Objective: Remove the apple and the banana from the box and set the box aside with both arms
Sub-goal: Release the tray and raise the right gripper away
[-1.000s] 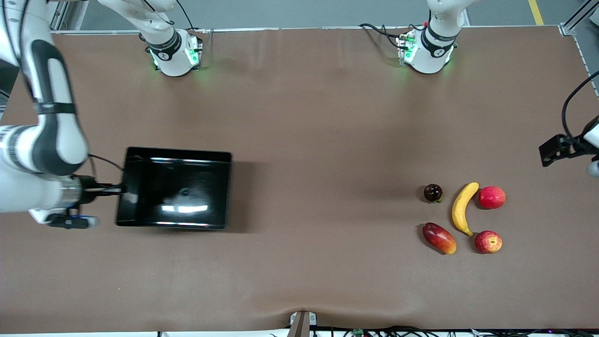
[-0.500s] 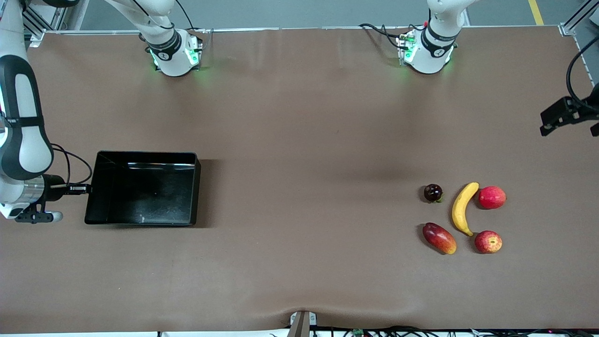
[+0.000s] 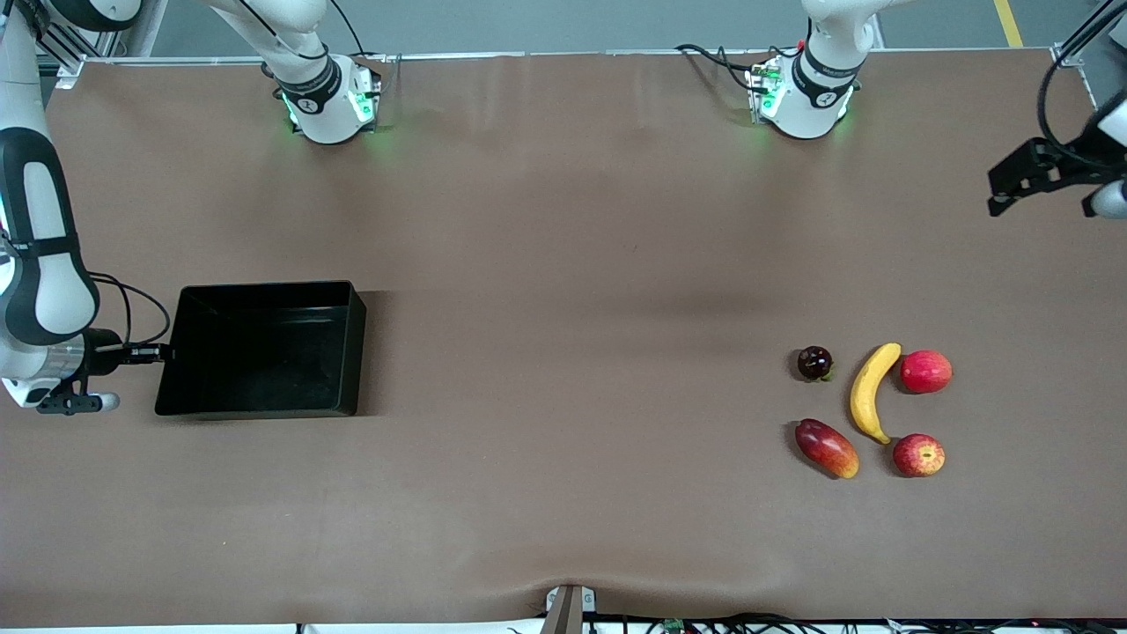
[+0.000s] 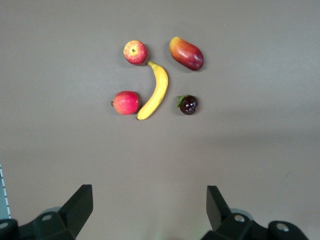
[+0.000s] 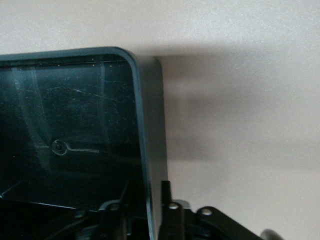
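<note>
The black box (image 3: 264, 352) lies low at the right arm's end of the table, empty. My right gripper (image 3: 167, 355) is opening at its end wall; in the right wrist view the fingers (image 5: 165, 195) are on either side of the wall (image 5: 142, 125), the gripper (image 5: 147, 200) astride it. The banana (image 3: 870, 392) and the blotched apple (image 3: 918, 454) lie on the table toward the left arm's end. My left gripper (image 3: 1021, 176) hangs open and empty over that end's edge. Its wrist view shows the gripper (image 4: 150, 200), the banana (image 4: 156, 90) and the apple (image 4: 135, 52).
A plain red fruit (image 3: 925, 371), a mango (image 3: 826, 447) and a small dark fruit (image 3: 814, 362) lie round the banana. The brown table mat (image 3: 572, 308) stretches between the box and the fruits.
My right gripper has carried the box toward the right arm's end of the table and lower. My left gripper has moved toward the robots' side, away from the fruits.
</note>
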`<state>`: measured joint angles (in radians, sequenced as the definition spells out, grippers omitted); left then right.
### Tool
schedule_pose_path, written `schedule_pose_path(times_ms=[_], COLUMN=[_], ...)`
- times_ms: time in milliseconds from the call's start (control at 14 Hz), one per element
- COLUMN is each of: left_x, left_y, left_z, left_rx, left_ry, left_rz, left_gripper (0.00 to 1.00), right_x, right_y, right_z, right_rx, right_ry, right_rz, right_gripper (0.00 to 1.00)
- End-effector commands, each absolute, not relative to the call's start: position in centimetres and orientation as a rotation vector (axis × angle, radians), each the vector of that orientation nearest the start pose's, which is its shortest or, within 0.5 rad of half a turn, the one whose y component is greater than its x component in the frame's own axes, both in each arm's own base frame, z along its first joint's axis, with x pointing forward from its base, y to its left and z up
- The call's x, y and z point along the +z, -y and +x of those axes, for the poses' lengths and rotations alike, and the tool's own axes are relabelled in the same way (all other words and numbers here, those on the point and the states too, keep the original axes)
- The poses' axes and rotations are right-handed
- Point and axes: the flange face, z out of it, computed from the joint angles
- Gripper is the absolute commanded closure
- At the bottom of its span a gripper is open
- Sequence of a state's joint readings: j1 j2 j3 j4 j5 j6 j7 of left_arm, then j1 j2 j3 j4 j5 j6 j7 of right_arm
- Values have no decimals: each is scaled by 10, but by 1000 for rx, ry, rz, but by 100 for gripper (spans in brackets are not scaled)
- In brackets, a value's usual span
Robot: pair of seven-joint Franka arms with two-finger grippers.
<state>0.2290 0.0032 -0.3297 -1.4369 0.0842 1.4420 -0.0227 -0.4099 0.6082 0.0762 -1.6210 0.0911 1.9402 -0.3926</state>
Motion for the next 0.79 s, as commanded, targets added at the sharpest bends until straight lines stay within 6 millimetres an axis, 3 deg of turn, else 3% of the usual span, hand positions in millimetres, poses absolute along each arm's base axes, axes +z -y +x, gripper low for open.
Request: schedule_pose_path(times_ms=[0, 214, 500, 643, 714], left_x=[674, 670, 668, 668, 667], left_y=[57, 59, 55, 55, 53], left_z=[526, 523, 527, 527, 527], left_rx=[11, 20, 15, 15, 18], left_ry=[-106, -113, -97, -95, -90], left_rz=[-3063, -3062, -3081, -3082, -3082], left_gripper=[0, 0, 0, 0, 0], right_x=[278, 331, 413, 450, 469], right_y=[212, 203, 155, 141, 123], right_z=[633, 650, 693, 706, 713], right_rx=[278, 266, 77, -20, -53], right_ry=[45, 126, 296, 356, 414], right_rz=[-2911, -2895, -2964, -3012, -3054], right_gripper=[0, 0, 0, 0, 0])
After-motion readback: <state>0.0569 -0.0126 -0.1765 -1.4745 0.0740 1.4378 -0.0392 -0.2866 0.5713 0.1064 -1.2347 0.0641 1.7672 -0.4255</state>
